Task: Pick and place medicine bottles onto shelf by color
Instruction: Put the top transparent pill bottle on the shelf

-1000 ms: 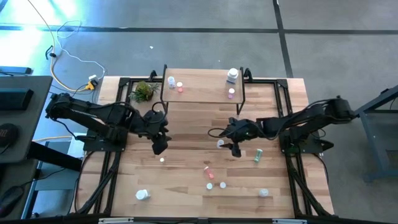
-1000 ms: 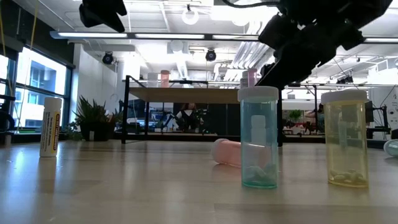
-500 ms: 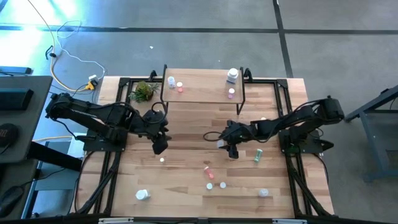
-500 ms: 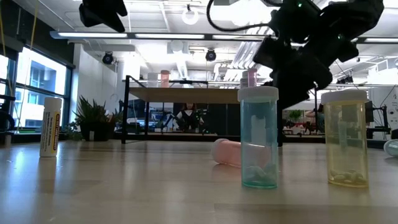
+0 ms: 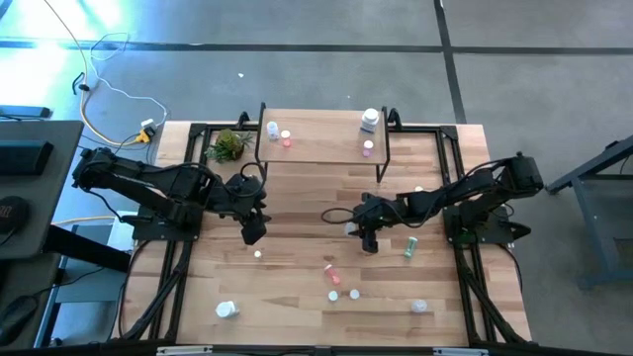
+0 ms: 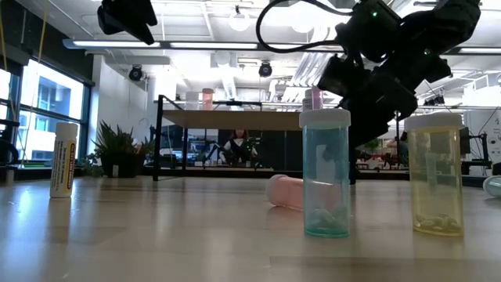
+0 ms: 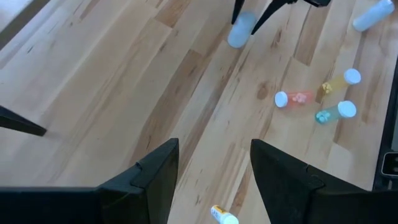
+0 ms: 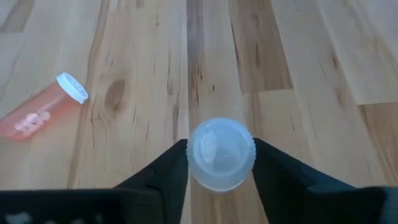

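Near the middle of the wooden table [image 5: 297, 297], just in front of the shelf [image 5: 321, 146], the right gripper [image 5: 362, 233] is reaching down with its fingers spread to either side of a small bottle with a pale round cap [image 8: 221, 154]; the right wrist view is showing the cap sitting between the two dark fingers [image 8: 158, 180], and whether they are touching it is not clear. A pink bottle [image 8: 43, 115] is lying on its side close by, its white cap at the end nearer the gripper. Further toward the front edge, a teal bottle [image 6: 326, 174] and a yellow bottle [image 6: 434, 175] are standing upright side by side, and a white bottle with a yellow label [image 6: 63, 160] is standing well apart on the left. On the shelf, several small bottles are already sitting: white and pink at its left end, a wider white jar [image 5: 369, 120] and a pink one at its right end. The left gripper [image 5: 253, 227] is hovering above the table left of centre, its fingers wide apart and holding nothing. A small green plant [image 5: 227, 145] is sitting beside the shelf's left end
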Controlling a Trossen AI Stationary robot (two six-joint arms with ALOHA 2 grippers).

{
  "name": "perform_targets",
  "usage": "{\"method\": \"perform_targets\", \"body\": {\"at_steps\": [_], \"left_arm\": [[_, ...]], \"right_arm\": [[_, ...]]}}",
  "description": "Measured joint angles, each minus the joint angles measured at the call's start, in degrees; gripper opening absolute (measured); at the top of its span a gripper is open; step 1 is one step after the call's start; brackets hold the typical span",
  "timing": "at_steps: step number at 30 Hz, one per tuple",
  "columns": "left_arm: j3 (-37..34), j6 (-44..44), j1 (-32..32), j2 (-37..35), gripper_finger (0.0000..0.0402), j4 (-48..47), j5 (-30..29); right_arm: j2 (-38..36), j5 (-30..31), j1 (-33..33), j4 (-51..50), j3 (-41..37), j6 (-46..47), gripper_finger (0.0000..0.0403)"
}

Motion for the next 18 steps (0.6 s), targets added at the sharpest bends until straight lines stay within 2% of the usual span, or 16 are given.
{"method": "perform_targets", "body": {"at_steps": [4, 10, 14, 18], "left_arm": [[0.0, 0.0, 0.0, 0.0, 0.0191, 0.0, 0.0], [0.0, -0.01, 0.46, 0.0, 0.0191, -0.37, 0.02], [0.0, 0.0, 1.45, 0.0, 0.0191, -2.82, 0.02], [0.02, 0.14, 2.28, 0.0, 0.0191, -6.07, -0.52]], "right_arm": [[-0.02, -0.21, -0.02, 0.08, 0.05, 1.35, 0.0124], [-0.15, -0.49, 0.0, -0.48, 0.89, 3.91, 0.0121], [-0.15, -0.93, 0.0, -1.72, 4.53, 3.84, 0.0121], [-0.17, 0.33, -0.22, -7.44, 10.09, 2.07, 0.012]]}}
